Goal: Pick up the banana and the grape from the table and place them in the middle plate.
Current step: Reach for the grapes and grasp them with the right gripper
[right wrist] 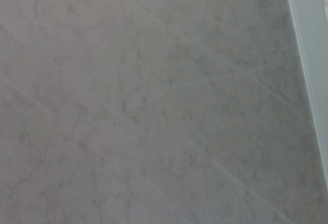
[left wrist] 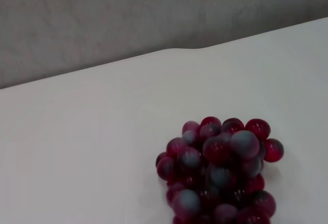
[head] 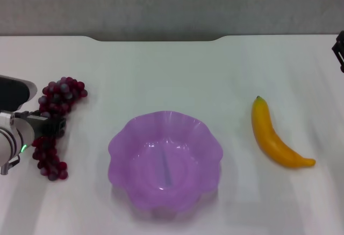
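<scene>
Left tool (head: 47, 125) sits at the grape (head: 55, 121) bunch's middle; we cannot tell its opening. Grapes look knobbly, floppy: grip mid-bunch. Right tool (head: 339, 49) parked far right.

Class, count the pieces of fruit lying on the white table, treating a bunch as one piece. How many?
2. The grape bunch lies left of the purple plate; the banana lies right of it.
</scene>
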Robot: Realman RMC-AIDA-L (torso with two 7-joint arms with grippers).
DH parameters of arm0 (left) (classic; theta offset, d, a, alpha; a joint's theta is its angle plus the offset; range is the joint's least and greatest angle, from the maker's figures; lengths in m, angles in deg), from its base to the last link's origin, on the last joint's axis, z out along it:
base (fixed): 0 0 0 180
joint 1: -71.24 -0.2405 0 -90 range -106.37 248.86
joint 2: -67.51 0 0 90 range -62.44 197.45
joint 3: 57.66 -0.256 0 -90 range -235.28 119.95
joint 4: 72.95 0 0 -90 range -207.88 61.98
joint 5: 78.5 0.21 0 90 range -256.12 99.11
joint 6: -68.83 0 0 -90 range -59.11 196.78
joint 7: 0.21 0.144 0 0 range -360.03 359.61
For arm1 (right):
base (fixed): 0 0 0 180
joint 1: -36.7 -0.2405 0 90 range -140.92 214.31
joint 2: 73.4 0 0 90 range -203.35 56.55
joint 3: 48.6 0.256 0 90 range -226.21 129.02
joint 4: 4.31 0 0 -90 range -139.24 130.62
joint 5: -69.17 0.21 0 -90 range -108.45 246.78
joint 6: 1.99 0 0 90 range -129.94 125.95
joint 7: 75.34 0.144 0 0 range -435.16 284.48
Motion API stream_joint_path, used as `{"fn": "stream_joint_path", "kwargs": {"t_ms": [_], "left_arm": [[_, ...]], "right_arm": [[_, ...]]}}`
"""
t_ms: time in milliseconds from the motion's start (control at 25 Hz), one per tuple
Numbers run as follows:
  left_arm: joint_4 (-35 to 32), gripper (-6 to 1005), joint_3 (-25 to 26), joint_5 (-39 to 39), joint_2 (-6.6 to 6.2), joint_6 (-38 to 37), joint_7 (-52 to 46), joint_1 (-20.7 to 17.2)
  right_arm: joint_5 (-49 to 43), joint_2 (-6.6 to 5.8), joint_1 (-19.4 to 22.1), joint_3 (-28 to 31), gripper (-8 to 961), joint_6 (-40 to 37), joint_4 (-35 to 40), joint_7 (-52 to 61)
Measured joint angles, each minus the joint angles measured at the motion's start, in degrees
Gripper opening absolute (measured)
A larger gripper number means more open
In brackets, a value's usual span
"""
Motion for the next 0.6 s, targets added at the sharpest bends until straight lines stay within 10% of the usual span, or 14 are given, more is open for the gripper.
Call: {"fn": "stream_joint_path", "kwargs": {"t_ms": [600], "left_arm": [[0.0,349,0.5,0.1,-0.05,-0.2,-0.1,-0.1]], "right_arm": [[0.2,0.04,0.2,0.0,891,0.0,0.0,0.1]]}}
